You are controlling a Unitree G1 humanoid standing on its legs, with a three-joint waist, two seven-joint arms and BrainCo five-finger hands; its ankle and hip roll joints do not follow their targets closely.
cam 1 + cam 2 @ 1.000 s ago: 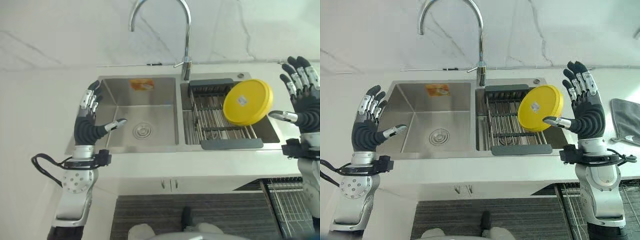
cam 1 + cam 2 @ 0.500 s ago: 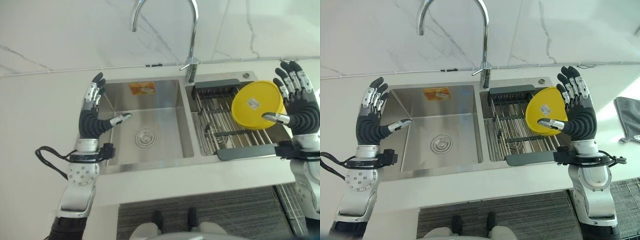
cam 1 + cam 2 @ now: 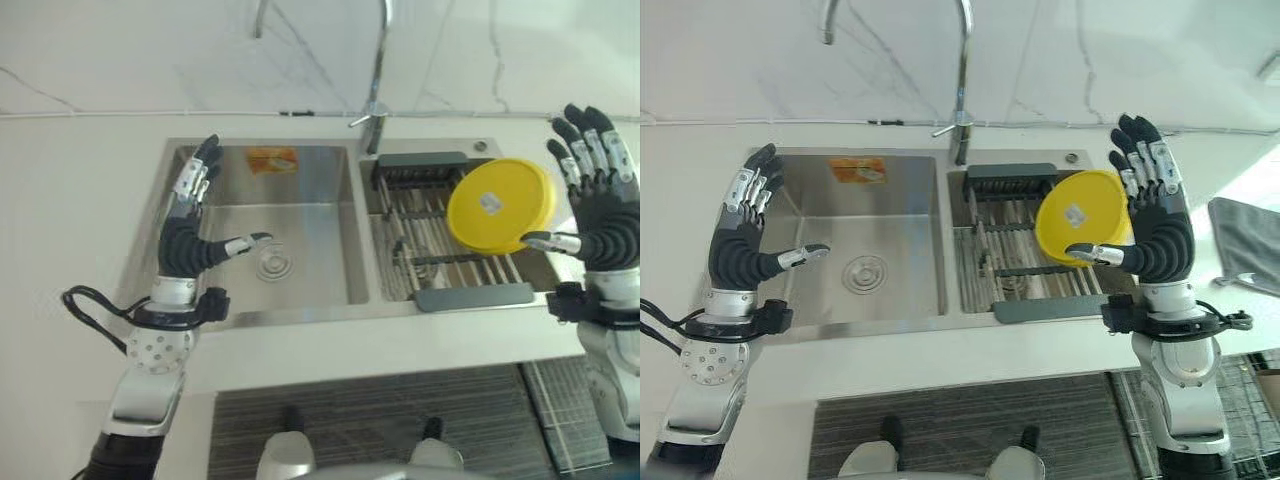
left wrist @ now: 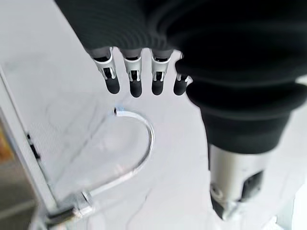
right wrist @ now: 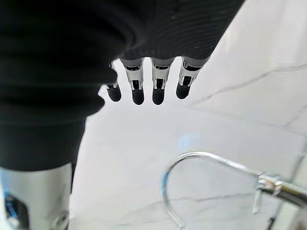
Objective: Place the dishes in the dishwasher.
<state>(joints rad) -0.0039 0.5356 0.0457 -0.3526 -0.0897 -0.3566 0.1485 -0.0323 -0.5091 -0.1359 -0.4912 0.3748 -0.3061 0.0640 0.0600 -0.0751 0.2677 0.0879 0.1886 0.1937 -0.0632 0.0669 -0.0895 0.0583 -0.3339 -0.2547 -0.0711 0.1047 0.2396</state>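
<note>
Wide white countertop [image 3: 70, 220] across the scene, and sunk into it the double steel sink [image 3: 300, 300]: bare left basin [image 3: 262, 215] with its drain [image 3: 272, 264], right basin carrying a wire drying rack [image 3: 1025, 265] with dark end bars. The arched faucet [image 3: 960, 90] rises behind the divider. Off to the robot's right a grey cloth [image 3: 1243, 245] lies on the counter.

Now the dish: a yellow plate [image 3: 500, 205] stands tilted on edge in the rack, leaning toward the right side. The right hand [image 3: 1155, 225] is raised just beside it, fingers straight and spread, thumb reaching out over the plate's lower rim. Whether the thumb touches the plate I can't tell, but nothing is gripped. The left hand [image 3: 188, 225] hovers over the left basin, spread and relaxed too, holding nothing.

So the plate is not yet lifted, and the risks are plain. A plate on edge is unsteady: a nudge from that thumb could tip it flat or send it sliding along the wires. Close too shallow on the smooth rim and it may slip out and drop into the rack. Fingers could also snag the wires on the way in
</note>
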